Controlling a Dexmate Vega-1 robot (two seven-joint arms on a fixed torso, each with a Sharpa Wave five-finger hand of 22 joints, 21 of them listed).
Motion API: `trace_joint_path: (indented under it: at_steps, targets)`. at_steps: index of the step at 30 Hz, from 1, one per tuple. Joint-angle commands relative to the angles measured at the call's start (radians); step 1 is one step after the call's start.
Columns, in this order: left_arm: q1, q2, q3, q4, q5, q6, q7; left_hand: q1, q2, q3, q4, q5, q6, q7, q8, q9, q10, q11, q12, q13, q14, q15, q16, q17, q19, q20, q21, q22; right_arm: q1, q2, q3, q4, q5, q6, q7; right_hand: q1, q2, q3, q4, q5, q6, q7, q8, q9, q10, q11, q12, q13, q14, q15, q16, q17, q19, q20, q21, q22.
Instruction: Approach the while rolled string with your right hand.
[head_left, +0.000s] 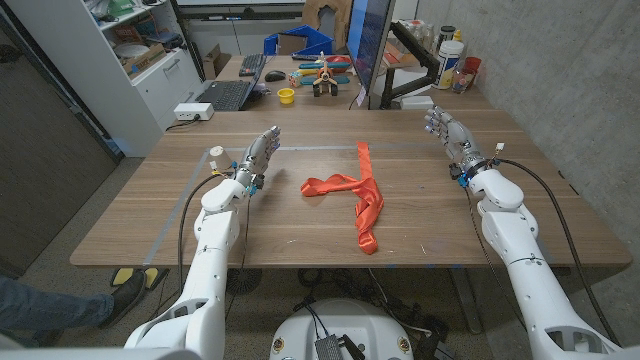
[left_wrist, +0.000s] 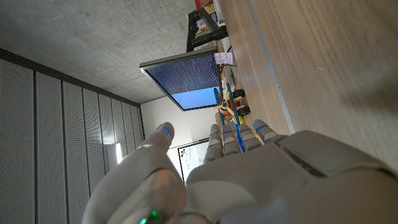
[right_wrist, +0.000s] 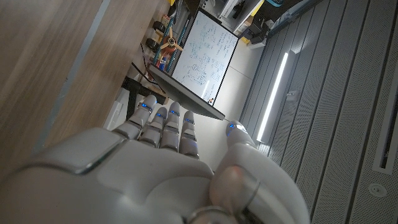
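A small white roll of string (head_left: 215, 152) stands on the wooden table (head_left: 300, 235) at its left side, just left of my left hand (head_left: 258, 158). That hand is raised on its edge with its fingers stretched out and apart, and it holds nothing. My right hand (head_left: 450, 135) is far across the table at the right, fingers extended toward the back, also holding nothing. In the left wrist view the palm of my left hand (left_wrist: 249, 180) shows with straight fingers. The right wrist view shows my right hand (right_wrist: 155, 168) the same way.
A long orange-red cloth strip (head_left: 362, 195) lies twisted in the middle of the table between my hands. At the back stand a monitor (head_left: 368, 40), a keyboard (head_left: 225, 95), a yellow cup (head_left: 286, 96) and bottles (head_left: 452, 62). A person's shoe (head_left: 125, 285) is on the floor at left.
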Motion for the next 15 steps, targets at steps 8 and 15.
trace_joint_path:
  at_steps: [8, 15]
  targets:
    - [0.006, -0.012, -0.002, 0.0, -0.009, -0.005, -0.005, 0.015, 0.005, 0.004, -0.01, -0.001, 0.016, -0.001, 0.012, 0.003, 0.009, -0.007, 0.006, 0.001, 0.002, -0.001, -0.002, 0.003, -0.04, 0.011, -0.006, 0.001, -0.034, -0.008, 0.025, -0.056, 0.007, -0.011, -0.005, 0.008, 0.002, -0.004, -0.001, 0.001, 0.014, -0.004, 0.007, 0.002, 0.007, -0.002, 0.009, 0.002, 0.014, -0.002, 0.004, 0.003, 0.007, -0.015, -0.01, 0.003]
    - [0.011, -0.009, 0.004, -0.02, -0.002, 0.007, -0.001, 0.019, 0.009, 0.005, -0.012, -0.003, 0.019, -0.001, 0.012, 0.003, 0.011, -0.01, 0.006, 0.0, 0.003, -0.002, -0.002, 0.003, -0.038, 0.012, -0.009, 0.002, -0.051, -0.017, 0.039, -0.071, 0.009, 0.006, 0.004, 0.01, 0.002, -0.006, -0.003, 0.001, 0.016, -0.004, 0.007, 0.002, 0.007, -0.002, 0.009, 0.002, 0.016, -0.002, 0.004, 0.002, 0.008, -0.014, -0.013, 0.003]
